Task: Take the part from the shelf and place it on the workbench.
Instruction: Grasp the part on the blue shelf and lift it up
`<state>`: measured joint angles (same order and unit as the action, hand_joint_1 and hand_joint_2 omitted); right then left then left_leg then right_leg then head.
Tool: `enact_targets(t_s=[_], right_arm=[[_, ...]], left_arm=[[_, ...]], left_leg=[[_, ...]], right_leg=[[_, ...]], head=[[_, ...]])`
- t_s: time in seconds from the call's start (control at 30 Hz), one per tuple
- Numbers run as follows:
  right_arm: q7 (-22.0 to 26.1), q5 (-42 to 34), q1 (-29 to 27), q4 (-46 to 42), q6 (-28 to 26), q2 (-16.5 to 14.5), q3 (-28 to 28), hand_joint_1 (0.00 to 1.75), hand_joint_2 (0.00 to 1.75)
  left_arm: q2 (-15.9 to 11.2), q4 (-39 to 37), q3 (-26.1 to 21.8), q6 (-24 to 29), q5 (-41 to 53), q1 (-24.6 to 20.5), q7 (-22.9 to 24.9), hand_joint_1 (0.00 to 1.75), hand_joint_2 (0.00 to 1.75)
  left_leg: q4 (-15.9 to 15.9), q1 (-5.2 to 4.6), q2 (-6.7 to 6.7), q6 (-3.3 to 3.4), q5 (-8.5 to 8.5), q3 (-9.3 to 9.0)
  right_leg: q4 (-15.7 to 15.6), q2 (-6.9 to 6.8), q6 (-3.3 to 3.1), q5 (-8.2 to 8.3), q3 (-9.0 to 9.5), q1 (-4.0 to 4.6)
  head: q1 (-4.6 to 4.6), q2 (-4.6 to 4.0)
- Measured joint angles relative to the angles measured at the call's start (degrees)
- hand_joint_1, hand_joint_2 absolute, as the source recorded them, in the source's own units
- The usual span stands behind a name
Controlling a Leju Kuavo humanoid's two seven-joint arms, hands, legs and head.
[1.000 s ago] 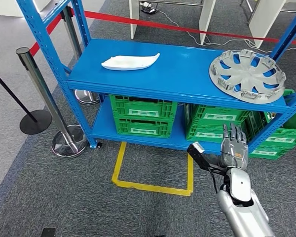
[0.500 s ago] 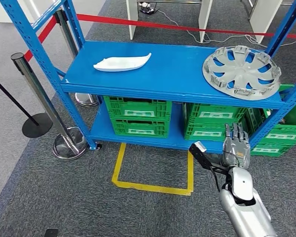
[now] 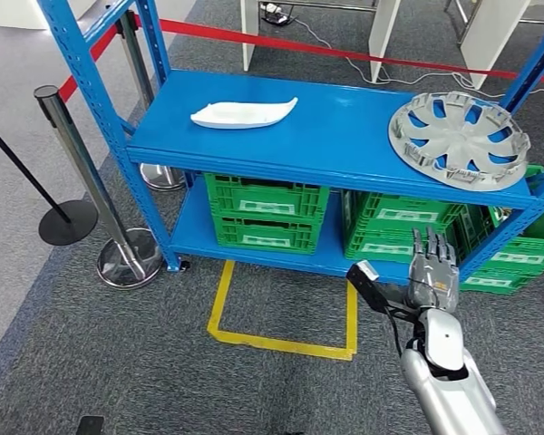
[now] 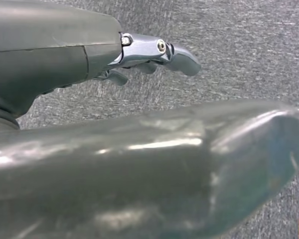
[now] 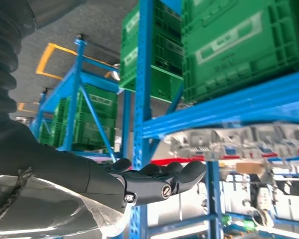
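The shelf [image 3: 337, 127] across the middle of the frame is bright blue. On it, upper centre, lies a plain white part [image 3: 244, 113]; at upper right sits a silver-grey hubcap [image 3: 459, 138] with spoked cut-outs showing blue. Green crates [image 3: 266, 211] with pale labels fill the lower level. The floor [image 3: 119, 362] is speckled grey carpet with a yellow tape outline [image 3: 283, 317]. A red rope [image 3: 365, 54] crosses the top. The right robot hand [image 3: 431, 272], lower right, is silver-grey.

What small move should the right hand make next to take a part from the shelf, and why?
Probably raise the right hand up and forward toward the silver wheel cover. The hand is empty, its fingers extended, and it sits below the front edge of the blue shelf, so it cannot grasp yet. The wheel cover lies on that shelf almost directly above it, much nearer than the white part.
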<state>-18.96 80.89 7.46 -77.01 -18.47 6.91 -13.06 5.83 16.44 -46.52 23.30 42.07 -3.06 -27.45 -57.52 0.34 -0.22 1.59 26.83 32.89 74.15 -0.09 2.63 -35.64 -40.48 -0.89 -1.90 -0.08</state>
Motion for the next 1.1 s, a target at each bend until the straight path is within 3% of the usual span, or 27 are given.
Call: enact_targets(t_s=[0.03,0.1,0.17,0.27,0.33,0.43,0.47,0.5,0.53,0.6,0.67,0.77,0.83,0.87,0.93,1.0,1.03,1.1], right_arm=[[-0.01,-0.02,-0.09,0.02,0.02,0.0,0.01,0.0,1.75],[-0.01,-0.05,-0.08,0.03,0.02,0.0,0.06,0.0,1.75],[-0.01,-0.11,-0.02,0.01,0.03,0.0,0.14,0.0,1.75],[-0.01,-0.17,-0.27,-0.03,0.04,0.0,0.25,0.0,1.75],[-0.01,-0.17,-0.31,-0.05,0.04,0.0,0.28,0.0,1.75],[0.01,-0.16,-0.3,-0.05,0.04,0.0,0.28,0.0,1.75],[0.01,-0.17,-0.37,-0.04,0.04,0.0,0.28,0.0,1.75],[0.01,-0.17,-0.44,-0.04,0.04,0.0,0.28,0.0,1.75],[0.0,-0.17,-0.48,-0.04,0.04,0.0,0.28,0.0,1.75],[0.01,-0.17,-0.48,-0.04,0.04,0.0,0.28,0.0,1.75],[0.01,-0.17,-0.44,-0.04,0.04,0.0,0.28,0.0,1.75],[0.01,-0.17,-0.46,-0.05,0.04,-0.01,0.28,0.0,1.75],[0.01,-0.17,-0.43,-0.1,0.04,-0.02,0.28,0.0,1.75],[0.01,-0.17,-0.36,-0.12,0.04,-0.02,0.28,0.0,1.75],[0.01,-0.18,-0.34,-0.13,0.05,-0.02,0.32,0.0,1.75],[0.0,-0.22,-0.58,-0.08,0.07,-0.02,0.34,0.0,1.75],[0.0,-0.26,-0.67,-0.06,0.07,-0.02,0.34,0.0,1.75],[0.01,-0.31,-0.61,-0.04,0.07,-0.02,0.35,0.0,1.75]], left_arm=[[0.03,0.0,-0.09,-0.02,0.03,0.01,0.0,0.0,0.0],[0.09,0.0,-0.19,-0.15,0.2,0.0,0.0,0.0,0.0],[0.09,0.0,-0.29,-0.28,0.46,-0.04,0.0,0.0,0.0],[0.06,0.01,-0.53,-0.32,0.67,-0.02,0.0,0.0,0.0],[0.08,0.02,-0.6,-0.33,0.76,-0.03,-0.01,0.0,0.0],[0.14,0.02,-0.63,-0.35,0.84,-0.05,-0.01,0.0,0.0],[0.14,0.02,-0.64,-0.35,0.83,-0.01,-0.01,0.0,0.0],[0.15,0.02,-0.64,-0.36,0.83,0.04,-0.01,0.0,0.0],[0.15,0.02,-0.64,-0.36,0.83,0.08,0.0,0.0,0.0],[0.12,0.02,-0.64,-0.37,0.83,0.05,-0.01,0.0,0.0],[0.07,0.02,-0.64,-0.37,0.85,-0.07,-0.03,0.0,0.0],[0.05,0.02,-0.66,-0.36,0.85,-0.12,-0.04,0.0,0.0],[0.12,0.02,-0.67,-0.36,0.84,-0.09,-0.05,0.0,0.0],[0.15,0.02,-0.67,-0.36,0.84,-0.13,-0.05,0.0,0.0],[0.15,0.02,-0.67,-0.37,0.84,-0.19,-0.07,0.0,0.0],[0.13,0.02,-0.69,-0.37,0.83,-0.14,-0.07,0.0,0.0],[0.14,0.02,-0.7,-0.37,0.83,-0.12,-0.07,0.0,0.0],[0.19,0.02,-0.71,-0.38,0.84,-0.11,-0.07,0.0,0.0]], left_leg=[[-0.02,-0.02,-0.02,0.0,0.04,-0.07],[-0.07,-0.06,-0.05,-0.2,0.23,-0.28],[-0.33,-0.27,-0.08,-0.66,0.4,-0.17],[-0.47,-0.34,-0.08,-1.47,0.41,0.09],[-2.12,-0.27,-0.06,-2.05,1.69,0.65],[-12.02,-0.08,-0.02,-2.79,6.55,5.08],[-15.25,-0.04,-0.02,-2.89,7.51,6.67],[-16.78,-0.03,-0.02,-2.9,7.41,7.52],[-16.04,-0.04,-0.02,-2.8,6.16,7.32],[-8.95,-0.11,-0.03,-2.23,1.81,4.27],[-2.43,-0.32,-0.02,-1.57,-0.44,1.32],[-0.53,-0.52,-0.06,-0.99,-0.15,0.61],[0.11,-0.3,-0.03,-0.45,-0.41,0.33],[0.42,-0.15,0.0,-0.17,-0.54,0.17],[0.56,-0.08,0.03,0.14,-0.56,0.09],[0.53,-0.13,0.02,0.22,-0.49,0.06],[0.5,-0.13,0.01,0.2,-0.44,0.01],[0.39,-0.11,-0.02,-0.01,-0.2,-0.24]], right_leg=[[-1.5,0.0,-0.08,1.49,0.58,0.0],[-9.14,-0.01,-0.38,5.55,4.16,0.01],[-15.19,0.03,-0.76,7.33,7.25,0.09],[-16.34,0.15,-1.48,7.25,7.88,0.15],[-16.58,0.1,-2.15,7.36,8.09,-0.07],[-16.66,-0.05,-2.77,7.28,8.32,-0.15],[-16.65,-0.06,-2.83,7.24,8.37,-0.13],[-16.64,-0.04,-2.89,7.18,8.43,-0.1],[-16.64,0.0,-2.9,7.11,8.55,-0.08],[-16.65,0.09,-2.8,6.89,8.96,-0.03],[-16.56,0.12,-2.41,6.65,9.08,0.19],[-16.75,0.07,-1.5,6.64,8.94,0.25],[-15.84,0.07,-0.94,5.77,8.4,0.2],[-13.83,0.08,-0.73,4.54,7.4,0.2],[-6.81,0.08,-0.45,1.26,3.83,0.14],[-1.22,0.08,-0.22,-0.13,0.68,0.12],[-1.2,0.06,-0.16,0.7,0.37,0.12],[-7.3,0.03,-0.23,4.9,2.88,0.06]], head=[[-0.01,0.0],[-0.02,0.0],[0.04,0.0],[0.09,-0.01],[0.24,0.0],[0.49,0.0],[0.47,0.0],[0.48,0.0],[0.49,0.0],[0.48,0.01],[0.45,0.0],[0.41,-0.01],[0.32,0.0],[0.19,0.0],[0.02,0.0],[0.02,0.0],[-0.01,0.0],[-0.02,0.0]])
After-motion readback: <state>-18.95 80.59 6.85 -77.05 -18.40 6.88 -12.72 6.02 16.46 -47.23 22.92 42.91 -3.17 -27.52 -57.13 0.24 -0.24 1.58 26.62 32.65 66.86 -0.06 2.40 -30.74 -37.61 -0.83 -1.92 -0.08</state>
